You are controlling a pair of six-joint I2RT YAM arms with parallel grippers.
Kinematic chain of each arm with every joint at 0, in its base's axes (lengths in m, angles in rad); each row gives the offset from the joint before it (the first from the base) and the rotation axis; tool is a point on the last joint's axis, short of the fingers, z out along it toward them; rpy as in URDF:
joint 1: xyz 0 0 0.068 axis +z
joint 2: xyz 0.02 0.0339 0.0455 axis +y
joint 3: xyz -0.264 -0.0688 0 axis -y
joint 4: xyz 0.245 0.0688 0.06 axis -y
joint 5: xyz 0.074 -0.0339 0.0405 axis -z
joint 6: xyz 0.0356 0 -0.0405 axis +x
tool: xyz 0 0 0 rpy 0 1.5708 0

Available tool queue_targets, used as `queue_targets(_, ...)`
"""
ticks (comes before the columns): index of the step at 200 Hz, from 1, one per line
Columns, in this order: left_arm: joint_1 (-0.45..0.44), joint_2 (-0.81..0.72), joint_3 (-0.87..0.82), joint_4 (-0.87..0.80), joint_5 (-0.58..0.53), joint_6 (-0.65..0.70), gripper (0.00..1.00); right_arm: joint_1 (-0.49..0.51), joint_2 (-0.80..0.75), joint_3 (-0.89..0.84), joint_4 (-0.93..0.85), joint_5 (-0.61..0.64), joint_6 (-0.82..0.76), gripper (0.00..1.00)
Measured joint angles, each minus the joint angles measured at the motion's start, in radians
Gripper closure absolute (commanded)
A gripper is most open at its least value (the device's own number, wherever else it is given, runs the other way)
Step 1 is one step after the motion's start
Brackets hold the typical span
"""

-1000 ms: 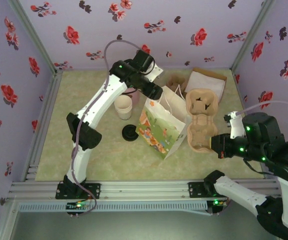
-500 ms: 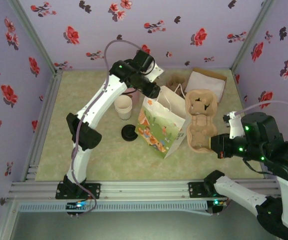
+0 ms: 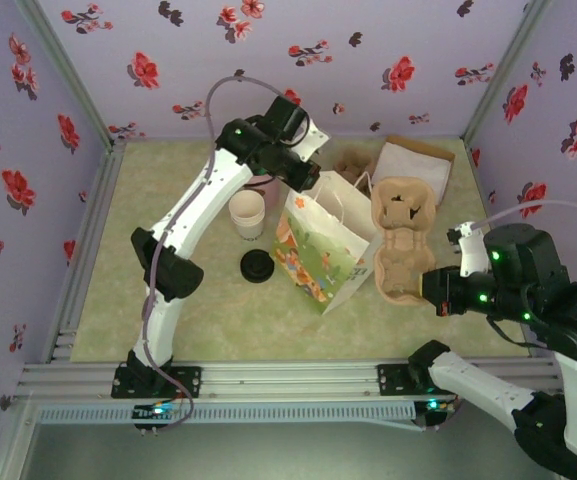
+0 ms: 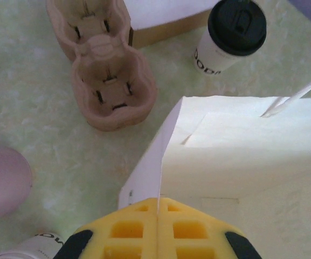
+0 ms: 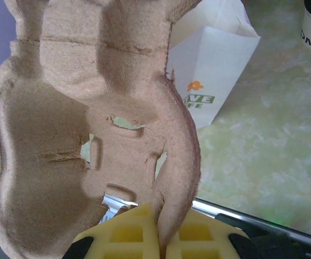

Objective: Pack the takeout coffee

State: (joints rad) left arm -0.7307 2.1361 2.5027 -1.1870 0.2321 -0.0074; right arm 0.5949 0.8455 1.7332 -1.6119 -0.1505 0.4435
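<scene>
Pinching the bag [image 4: 241, 135] rim, my left fingers [image 4: 128, 229] hold it open. Right fingers [image 5: 123, 237] (likewise closed) clamp the carrier [image 5: 63, 108].

A: Top external, position?
B: Fixed, high behind the arm bases, tilted down over the whole table [image 3: 118, 290] toward the back wall. Farthest view.
A: Wrists?
B: Left wrist looks down at a slant past the left gripper [image 4: 158, 208], close above the paper bag [image 4: 241, 140]. Right wrist looks across the table, pulp carrier [image 5: 63, 118] very near.
A: Overlap?
B: Bag in all three.
</scene>
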Motion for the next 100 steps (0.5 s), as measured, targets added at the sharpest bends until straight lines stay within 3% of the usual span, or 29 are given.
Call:
queue_targets(42,-0.009,-0.032,0.068,0.083,0.036,-0.127,1.0,0.0,0.0,0.0,0.0,0.004,-0.018,1.0)
queue_targets(100,-0.103,-0.143,-0.141,0.249,0.068,-0.128,1.0,0.01,0.007,-0.023,0.014,-0.096,-0.05,1.0)
